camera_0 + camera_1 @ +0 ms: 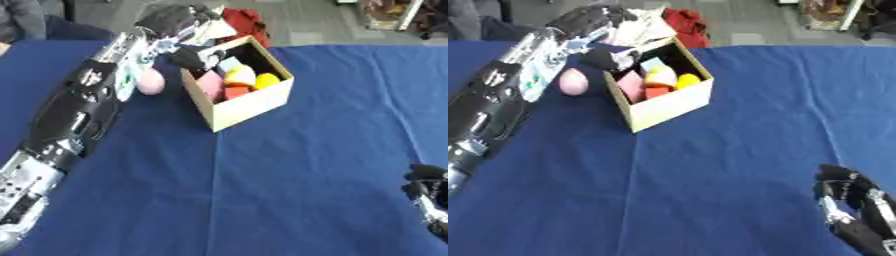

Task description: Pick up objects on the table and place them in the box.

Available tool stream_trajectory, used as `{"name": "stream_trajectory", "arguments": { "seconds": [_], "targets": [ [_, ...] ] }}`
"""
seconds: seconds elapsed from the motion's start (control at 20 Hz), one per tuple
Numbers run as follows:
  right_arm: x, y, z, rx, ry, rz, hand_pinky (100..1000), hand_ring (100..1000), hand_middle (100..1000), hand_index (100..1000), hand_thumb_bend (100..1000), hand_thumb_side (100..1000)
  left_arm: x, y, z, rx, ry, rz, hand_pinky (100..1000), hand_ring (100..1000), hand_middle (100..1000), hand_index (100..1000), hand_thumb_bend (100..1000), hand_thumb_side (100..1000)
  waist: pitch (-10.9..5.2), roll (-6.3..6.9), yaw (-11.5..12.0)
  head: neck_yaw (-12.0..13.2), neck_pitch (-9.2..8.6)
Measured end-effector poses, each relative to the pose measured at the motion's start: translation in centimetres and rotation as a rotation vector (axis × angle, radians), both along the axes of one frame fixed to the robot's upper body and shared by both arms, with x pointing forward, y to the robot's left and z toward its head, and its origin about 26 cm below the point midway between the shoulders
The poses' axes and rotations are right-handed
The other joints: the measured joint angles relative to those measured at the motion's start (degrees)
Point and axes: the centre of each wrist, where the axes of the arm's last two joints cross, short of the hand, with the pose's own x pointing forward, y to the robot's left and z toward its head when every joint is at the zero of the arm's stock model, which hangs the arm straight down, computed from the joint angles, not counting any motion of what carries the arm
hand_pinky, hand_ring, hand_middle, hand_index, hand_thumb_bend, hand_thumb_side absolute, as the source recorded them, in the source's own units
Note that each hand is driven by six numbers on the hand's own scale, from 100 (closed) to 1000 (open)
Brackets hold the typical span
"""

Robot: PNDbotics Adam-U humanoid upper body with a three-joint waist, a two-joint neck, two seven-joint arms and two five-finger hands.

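Observation:
An open cardboard box (249, 106) stands on the blue table (306, 165) at the back centre. Inside lie a pink block (210, 84), a yellow ball (266, 79), a red piece (234, 92) and a yellow and white toy (239, 75). A pink egg-shaped object (150, 81) rests on the cloth just left of the box. My left hand (175, 22) hovers over the box's back left corner, with a dark part (188, 57) down at the rim. A white sheet-like thing (636, 27) shows beside it. My right hand (846, 200) hovers open at the lower right.
My left arm (83, 107) stretches along the table's left side, passing close to the pink object. A red cloth (245, 21) lies on the floor behind the box. The blue cloth spreads flat in front of and to the right of the box.

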Motion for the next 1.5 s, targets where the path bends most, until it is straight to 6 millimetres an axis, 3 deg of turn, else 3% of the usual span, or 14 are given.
{"name": "stream_trajectory", "arguments": {
  "seconds": [0.35,0.6,0.75,1.1,1.5],
  "targets": [
    [0.0,-0.1,0.0,0.002,-0.002,-0.008,680,660,675,804,100,400,-1.6,4.6,1.0,-0.024,0.071,0.135,824,773,838,932,264,438,0.0,0.0,1.1,-0.67,-0.04],
    [0.0,-0.1,0.0,0.002,-0.003,-0.009,680,660,675,804,100,399,-1.2,7.6,-1.3,-0.029,0.202,0.266,808,746,810,915,296,324,0.0,0.0,1.34,-0.89,-0.07],
    [0.0,-0.2,0.0,0.002,-0.004,-0.011,679,660,675,804,100,399,-1.0,8.8,-2.8,-0.019,0.258,0.315,805,743,807,912,308,334,0.0,0.0,1.35,-0.92,-0.08],
    [0.0,-0.2,0.0,0.003,-0.004,-0.013,678,660,675,804,100,401,-0.4,9.1,-5.3,-0.004,0.357,0.324,802,742,806,910,317,344,0.0,-0.02,1.31,-0.91,-0.08],
    [0.0,-0.2,0.0,0.003,-0.004,-0.013,678,661,675,804,100,404,0.0,8.5,-7.3,0.005,0.375,0.342,776,704,772,885,295,219,0.0,-0.02,1.12,-0.81,-0.08]
  ]
}}
